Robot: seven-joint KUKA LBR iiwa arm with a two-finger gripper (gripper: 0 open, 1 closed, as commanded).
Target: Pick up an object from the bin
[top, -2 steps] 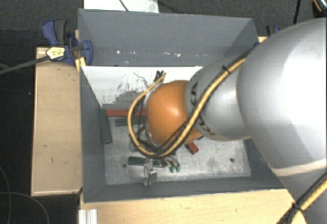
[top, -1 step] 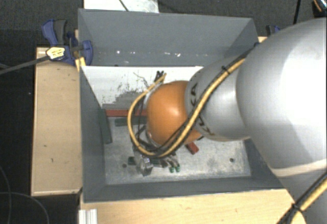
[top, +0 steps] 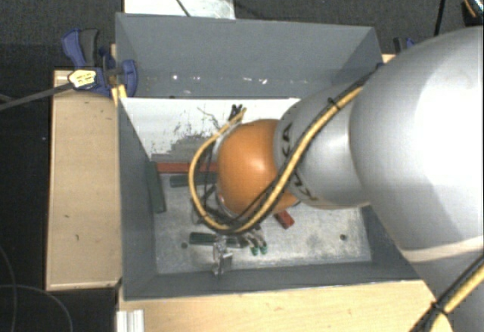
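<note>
My gripper (top: 221,256) hangs low over the bin's front edge, below the orange cover on the wrist. A dark green flat piece (top: 201,238) lies just left of it on the floor. Small green-tipped pieces (top: 259,248) lie just right of it. A red block (top: 284,219) sits further right, partly under the arm. I see nothing held in the gripper.
A dark green bar (top: 156,188) leans along the left wall. A red-brown stick (top: 172,167) and a small dark green piece (top: 180,181) lie at the back left. The arm covers the middle and right of the bin.
</note>
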